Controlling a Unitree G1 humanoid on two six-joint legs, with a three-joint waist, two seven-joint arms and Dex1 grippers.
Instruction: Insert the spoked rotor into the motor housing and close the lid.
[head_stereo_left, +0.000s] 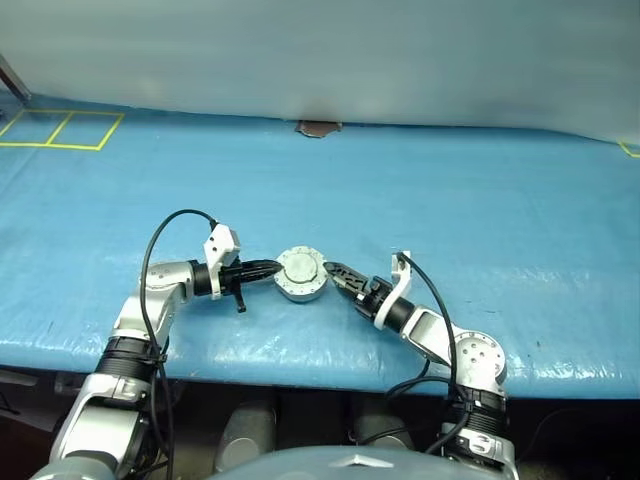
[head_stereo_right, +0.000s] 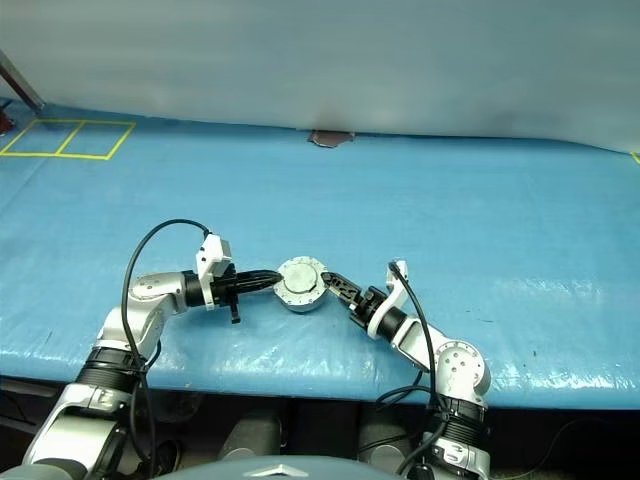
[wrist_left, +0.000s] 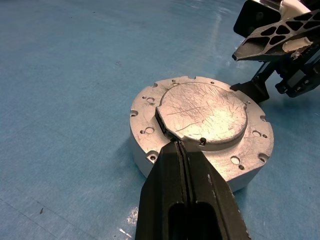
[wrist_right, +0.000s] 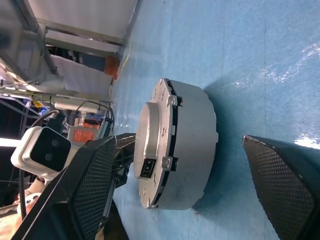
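A blue tarp-covered table (head_stereo_left: 420, 190) spreads out in front of me, with a pale wall (head_stereo_left: 320, 50) behind it and yellow tape lines (head_stereo_left: 60, 130) marking squares at its far left corner. A small brown patch (head_stereo_left: 318, 127) sits at the table's back edge, near the middle.

Close to the near edge, between my two arms, the motor housing (head_stereo_left: 301, 275) stands on the tarp, a squat round silver-grey body with a flange ringed by small holes. Its lid (wrist_left: 204, 111) lies flat on top, plain pale scratched face upward, so the housing looks closed; what is inside it I cannot see.

My left gripper (head_stereo_left: 272, 268) reaches in from the left, its two black fingers pressed tightly together with nothing between them. In my left wrist view their tips meet the housing's top right at the lid's edge, beside a small dark notch.

My right gripper (head_stereo_left: 334, 274) comes in from the right, just beside the housing. Its jaws are spread wide and hold nothing. In my right wrist view, one textured pad (wrist_right: 87, 185) is on the lid side of the housing, the other pad (wrist_right: 280, 182) is off beyond the housing's base over the tarp, and neither one clearly touches the metal.
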